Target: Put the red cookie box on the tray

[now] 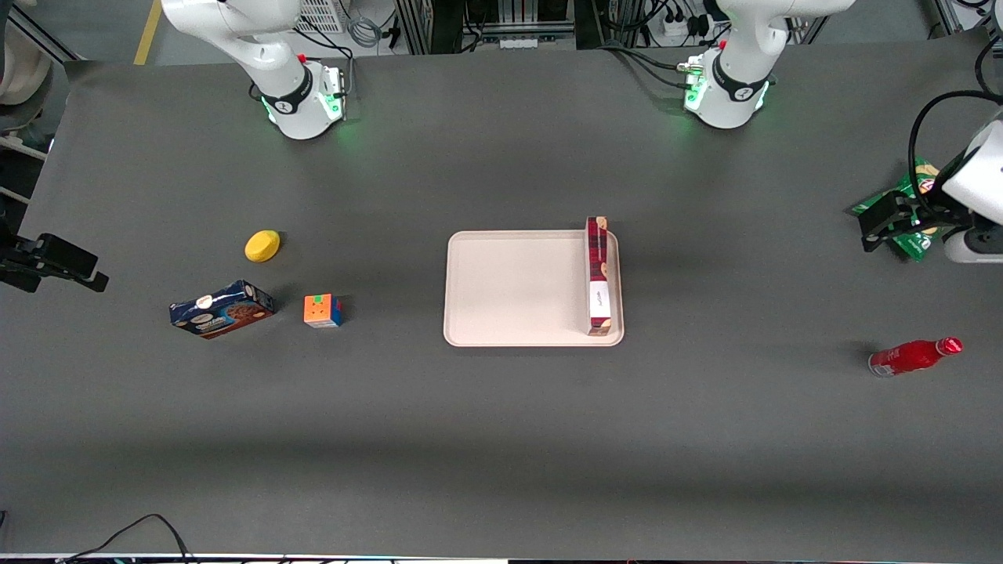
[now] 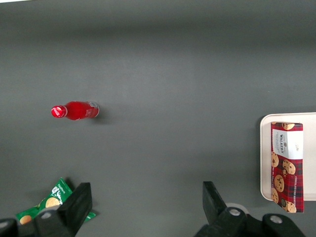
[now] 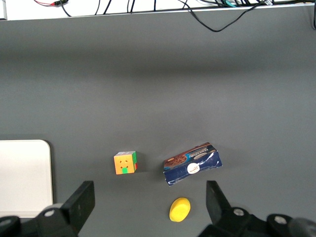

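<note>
The red cookie box stands on its long narrow side in the pale pinkish-beige tray, along the tray's rim toward the working arm's end, with one end jutting slightly over the rim farther from the front camera. The left wrist view shows the same box in the tray, label toward the working arm. My left gripper hovers well away from the tray, at the working arm's end of the table. It is open with nothing between its fingers; only bare table shows in the gap.
A green snack packet lies under the gripper. A red bottle lies on its side nearer the front camera. Toward the parked arm's end sit a blue cookie box, a colour cube and a yellow object.
</note>
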Tool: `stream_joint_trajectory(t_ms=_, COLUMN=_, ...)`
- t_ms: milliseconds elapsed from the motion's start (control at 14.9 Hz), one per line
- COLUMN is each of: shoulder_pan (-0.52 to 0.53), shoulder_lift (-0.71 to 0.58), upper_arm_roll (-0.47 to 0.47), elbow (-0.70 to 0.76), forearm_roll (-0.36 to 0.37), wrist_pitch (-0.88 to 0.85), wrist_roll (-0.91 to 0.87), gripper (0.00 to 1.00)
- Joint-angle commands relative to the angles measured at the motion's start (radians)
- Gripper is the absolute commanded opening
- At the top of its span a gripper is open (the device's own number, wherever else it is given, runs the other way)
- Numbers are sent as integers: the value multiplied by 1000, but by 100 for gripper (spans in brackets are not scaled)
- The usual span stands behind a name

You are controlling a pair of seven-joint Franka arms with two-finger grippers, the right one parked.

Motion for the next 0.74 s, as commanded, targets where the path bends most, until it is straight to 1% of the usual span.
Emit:
stream_joint_trajectory(t_ms=0, shoulder_pan=-4, shoulder_lift=-129, upper_arm_roll=31, elbow=-218, forearm_roll=-15, wrist_pitch=146, wrist_roll=22, gripper=100)
stream_joint_trajectory(t_ms=201, shoulder_pan=-4, shoulder_lift=-137, upper_arm_roll=54, elbow=-239, forearm_roll=-32, wrist_pitch=145, wrist_roll=59, gripper=100)
stream_joint_trajectory(t_ms=470, shoulder_pan=-6, shoulder_lift=-137, upper_arm_roll=56, elbow=-234, forearm_roll=-67, wrist_pitch=115, wrist_roll=67, gripper=100)
stream_joint_trajectory(t_ms=671, shoulder_pan=-6, shoulder_lift=-135, upper_arm_roll=56, elbow=-232, forearm_roll=-68, wrist_pitch=112, wrist_roll=67, gripper=100)
